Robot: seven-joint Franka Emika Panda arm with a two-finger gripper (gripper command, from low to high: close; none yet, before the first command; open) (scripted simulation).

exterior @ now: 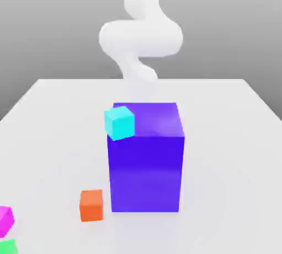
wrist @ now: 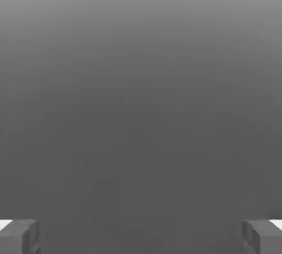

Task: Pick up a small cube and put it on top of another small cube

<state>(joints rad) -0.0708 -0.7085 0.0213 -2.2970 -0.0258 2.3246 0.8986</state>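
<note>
A small cyan cube [exterior: 119,122] sits at the top corner of a tall blue block [exterior: 146,165], on the exterior view's left, overhanging its edge. A small orange cube [exterior: 91,205] rests on the white table [exterior: 231,153] beside the block's base. A magenta cube [exterior: 5,220] and a green cube [exterior: 7,246] lie at the picture's lower left edge, partly cut off. My white arm [exterior: 141,35] curls above the table's far side, behind the block. In the hand view my gripper [wrist: 141,237] is open, its fingertips [wrist: 20,236] wide apart with only grey background between them.
The tall blue block stands mid-table and rises well above the small cubes. Open table surface stretches to the exterior view's right of the block and behind it toward the arm.
</note>
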